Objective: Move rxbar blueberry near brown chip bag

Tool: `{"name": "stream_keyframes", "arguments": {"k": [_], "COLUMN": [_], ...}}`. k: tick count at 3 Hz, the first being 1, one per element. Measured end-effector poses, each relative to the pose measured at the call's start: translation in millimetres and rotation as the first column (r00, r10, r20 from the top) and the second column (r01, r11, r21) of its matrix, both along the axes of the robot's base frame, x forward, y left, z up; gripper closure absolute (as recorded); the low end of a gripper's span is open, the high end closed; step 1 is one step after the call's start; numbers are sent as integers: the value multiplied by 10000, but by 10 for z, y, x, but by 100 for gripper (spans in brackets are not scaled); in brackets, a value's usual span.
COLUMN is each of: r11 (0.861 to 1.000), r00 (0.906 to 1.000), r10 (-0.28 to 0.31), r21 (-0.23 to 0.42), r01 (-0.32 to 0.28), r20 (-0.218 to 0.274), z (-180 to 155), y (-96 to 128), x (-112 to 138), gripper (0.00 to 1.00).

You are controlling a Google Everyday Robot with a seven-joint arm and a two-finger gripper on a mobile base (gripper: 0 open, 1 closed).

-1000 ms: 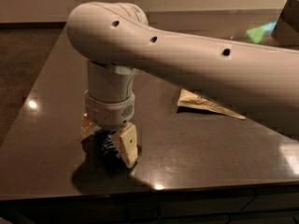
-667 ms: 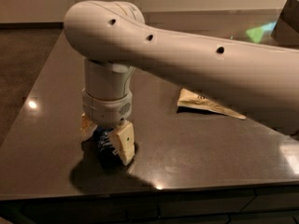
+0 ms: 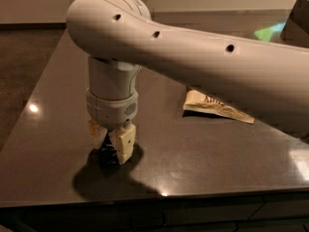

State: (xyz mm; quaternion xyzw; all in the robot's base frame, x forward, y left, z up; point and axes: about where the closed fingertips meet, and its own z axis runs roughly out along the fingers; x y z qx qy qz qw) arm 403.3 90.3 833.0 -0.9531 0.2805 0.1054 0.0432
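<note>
Camera view, arm over the dark table [image 3: 203,163]. Against the frame from a second ago, I am seeing the wrist sitting almost where it was. The brown chip bag [image 3: 212,109] is lying where it lay before.

The gripper [image 3: 112,146] is hanging near the table's front left part, pointing straight down, just above its own shadow [image 3: 104,180]. Its two cream-coloured fingers [image 3: 124,141] are standing close together and are pinching a small dark package between them, which I am taking as the rxbar blueberry [image 3: 109,153]. The bar is sitting low between the fingertips, with its lower end showing under them. It is merging with the shadow beneath, so I cannot tell whether it is touching the table or hanging clear of it.

The bar is showing only as a narrow, near-black sliver; I am reading no label or text on it from here.

The brown chip bag is lying flat, well apart from the gripper, to the right and further back. The pale arm [image 3: 193,57] is crossing in front of it and hiding its upper part. The strip still showing is cream-yellow with some dark lettering.
</note>
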Motion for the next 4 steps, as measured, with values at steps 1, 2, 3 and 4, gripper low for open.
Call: {"name": "stream_keyframes", "arguments": {"k": [1, 2, 3, 4], "r11": [9961, 9472, 9097, 8636], "r00": [9959, 9413, 8961, 8386], "r10": [-863, -3156, -4108, -5041], "r21": [209, 988, 1405, 1280], "r01": [858, 3050, 3907, 4876], "r20": [269, 1201, 1681, 2064], "z": [108, 498, 719, 782], "y": [-55, -269, -424, -747], "x": [310, 1208, 1633, 1964], "gripper": [100, 100, 100, 100]}}
